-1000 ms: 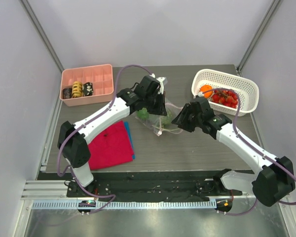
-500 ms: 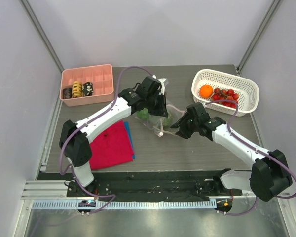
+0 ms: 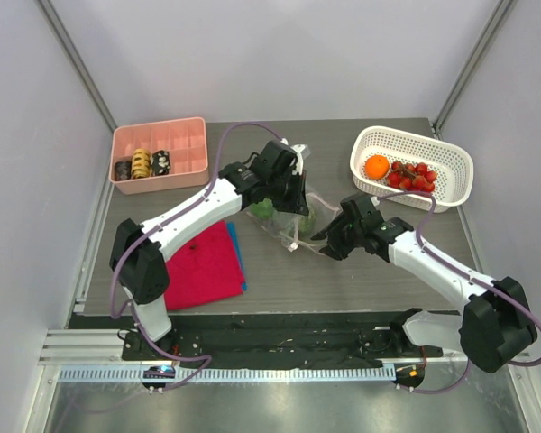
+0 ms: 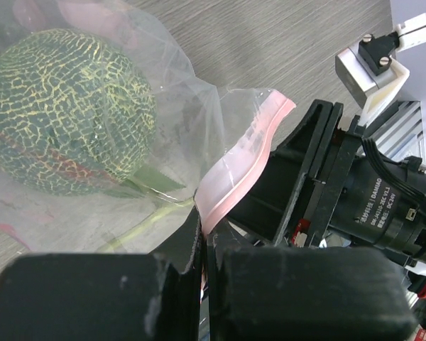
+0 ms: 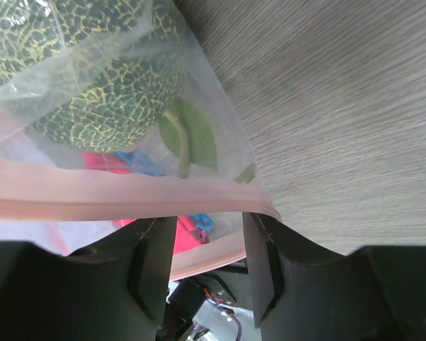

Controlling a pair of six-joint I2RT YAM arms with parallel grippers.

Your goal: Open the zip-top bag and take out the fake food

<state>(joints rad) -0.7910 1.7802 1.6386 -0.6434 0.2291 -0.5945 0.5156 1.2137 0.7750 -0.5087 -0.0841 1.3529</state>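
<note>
Table (image 3: 361,271): pink tray (image 3: 186,144), white basket (image 3: 413,137), red cloth (image 3: 203,266).

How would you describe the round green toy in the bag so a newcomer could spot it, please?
At the middle of the grey table is a clear zip-top bag with a pink zip strip. Inside sits a dark green ball; unlike the plain flat leaves beside it, it bears a pale yellow net pattern.

Only one marking is readable: small white lettering, "DAMIAO", on the black cylindrical motor housing (image 4: 383,206) at four o'clock in the left wrist view. The line beneath it is too small to read.
</note>
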